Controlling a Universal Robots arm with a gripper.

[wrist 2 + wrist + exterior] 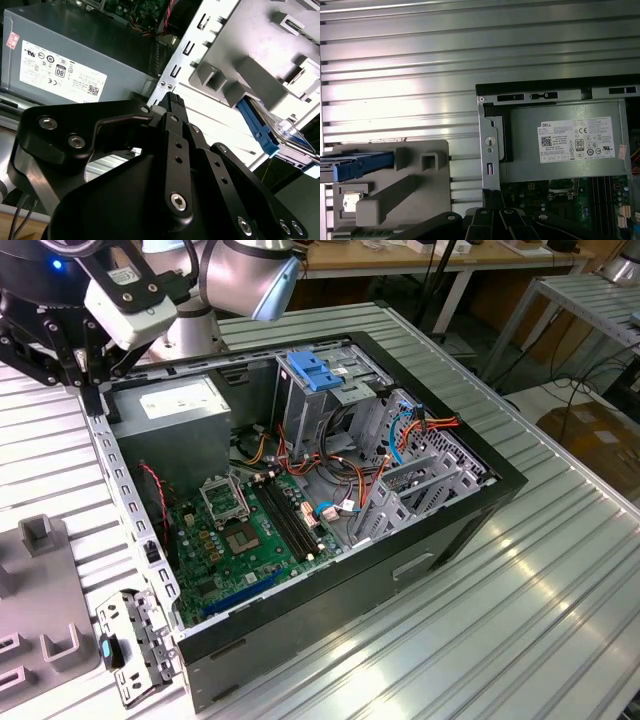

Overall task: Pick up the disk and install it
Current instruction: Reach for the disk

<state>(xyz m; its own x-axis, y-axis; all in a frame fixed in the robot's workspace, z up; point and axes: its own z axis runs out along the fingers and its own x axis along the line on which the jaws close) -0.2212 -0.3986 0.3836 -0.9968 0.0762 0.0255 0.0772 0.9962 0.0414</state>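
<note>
Open PC case (400, 580) on ribbed metal table (520, 620), grey PSU (175, 405) beside mobo (250, 535), blue bracket (312, 370) atop cage (300, 415)

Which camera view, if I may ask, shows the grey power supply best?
The first wrist view: the power supply faces the camera, sticker in full. The exterior view shows it slanted in a corner of the case; the second wrist view shows it obliquely, partly behind the gripper.
</note>
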